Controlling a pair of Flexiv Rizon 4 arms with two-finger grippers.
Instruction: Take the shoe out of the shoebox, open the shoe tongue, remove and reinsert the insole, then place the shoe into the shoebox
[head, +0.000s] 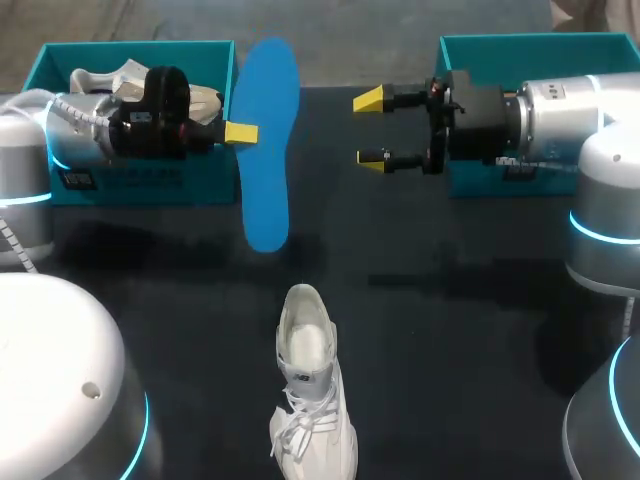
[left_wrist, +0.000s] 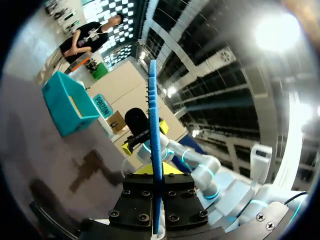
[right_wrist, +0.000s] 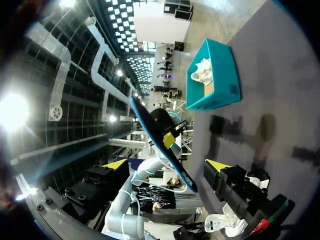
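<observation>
Left gripper (head: 240, 132): clamped on the long edge of the insole (head: 266, 150). My left wrist view shows the insole edge-on, running straight out between the fingers, so it's a proper pinch from both sides.

Insole: blue and out of the shoe. It's held up off the table (head: 450, 330) in the gap between the two boxes, broad face toward the head cam. One end is up near the far edge and the other hangs toward the middle of the table.

Right gripper (head: 372, 128): fingers wide apart with nothing between them. It's pointed at the insole from the other side, near it but not touching.

Shoe (head: 310, 400): white, standing upright on the table near my edge, well apart from both grippers. The heel end is away from me and the laces are toward me. The mouth looks open from above, but I can't tell how the tongue sits.

Left box (head: 150, 185): teal, under and behind my left wrist. There's a second shoe (head: 100, 80) inside it, partly hidden by the arm.

Right box (head: 540, 50): teal, mostly behind my right arm. I can't see what's in it.
</observation>
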